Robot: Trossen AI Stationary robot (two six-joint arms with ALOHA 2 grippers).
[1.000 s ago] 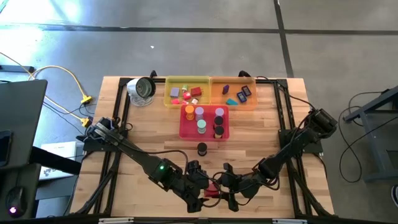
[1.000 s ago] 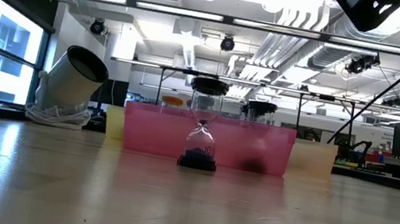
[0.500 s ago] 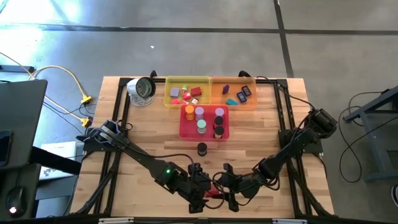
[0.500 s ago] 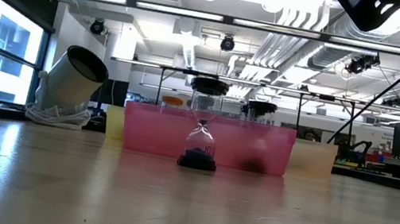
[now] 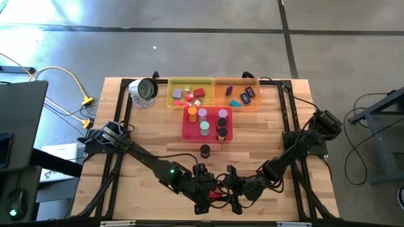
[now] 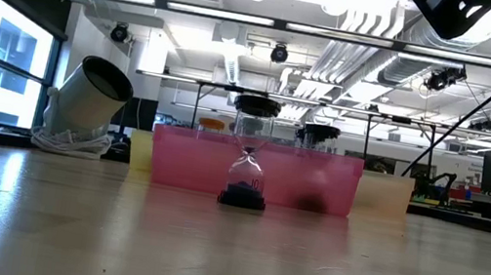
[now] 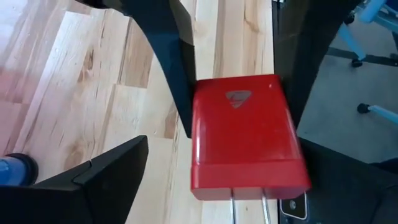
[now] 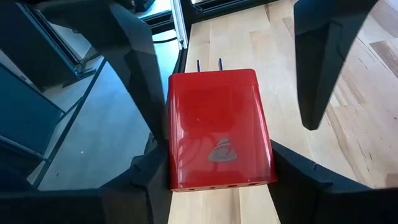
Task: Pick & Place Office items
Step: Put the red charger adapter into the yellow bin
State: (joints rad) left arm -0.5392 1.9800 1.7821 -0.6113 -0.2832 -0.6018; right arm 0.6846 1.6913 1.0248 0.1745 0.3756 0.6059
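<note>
A red block (image 5: 218,194) with two metal prongs hangs near the middle of the table's near edge, with my right gripper (image 5: 228,193) shut on it. My left gripper (image 5: 206,192) faces it from the left, open. Its fingers (image 8: 138,68) stand on either side of the block's pronged end (image 7: 249,186). Whether one finger touches the block I cannot tell. Other office items lie in the pink tray (image 5: 187,129), the yellow tray (image 5: 170,101) and the orange tray (image 5: 255,104). A black-capped piece (image 5: 205,151) stands alone on the wood. My right gripper pinches the red block's two long sides (image 8: 179,168) between its two fingers, at the end away from the prongs. The fingers come from the table's right, slanting down, and lie along the block. The block is held flat above the wood, with its prongs (image 8: 209,65) pointing at my left gripper.
A round silver-rimmed object (image 5: 144,91) lies at the far left on a white cord. The trays stand in a cluster at the far middle, the pink tray (image 6: 255,171) nearest. Bare wood lies between the trays and my grippers. Black frame rails (image 5: 120,126) run along both sides.
My left gripper has crept toward the table's right, closer to the red block, sinking a little, with its fingers still open. My right gripper and the block have kept still.
</note>
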